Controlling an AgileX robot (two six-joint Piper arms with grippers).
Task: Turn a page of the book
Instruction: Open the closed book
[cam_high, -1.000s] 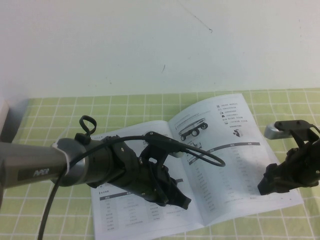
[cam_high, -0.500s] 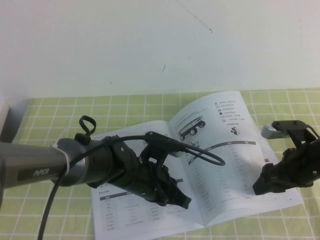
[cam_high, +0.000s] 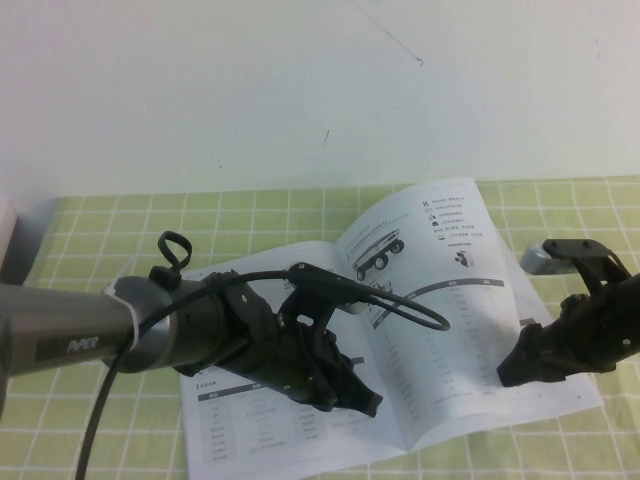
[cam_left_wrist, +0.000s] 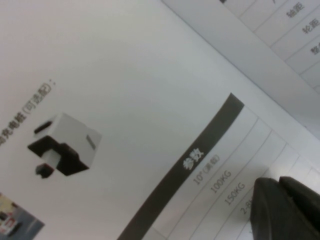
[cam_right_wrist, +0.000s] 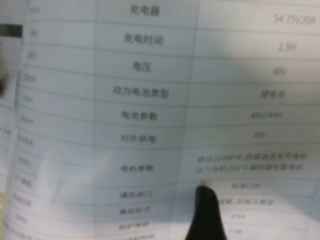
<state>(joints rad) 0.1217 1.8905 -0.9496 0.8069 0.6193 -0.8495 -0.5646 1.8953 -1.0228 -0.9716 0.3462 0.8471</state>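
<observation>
Left arm: grey cylindrical forearm with a white logo mark, black wrist housing and black left claw (cam_high: 368, 404); a black cable loops above the wrist. Right arm: black angular links, black right claw (cam_high: 512, 376), and a silver-grey camera block behind it.

Open book (cam_high: 440, 330): white pages printed with grey tables, black text, and a dark curved header band; a small vehicle picture near the top of the right-hand page. Tablecloth (cam_high: 120, 225): light green, checked with white grid lines. Wall (cam_high: 250, 90): plain off-white with a few faint dark marks. Left gripper (cam_high: 355, 395) and right gripper (cam_high: 515, 372): black, over the left and right pages respectively. Left arm (cam_high: 70, 340): dark grey, looped black cable.
</observation>
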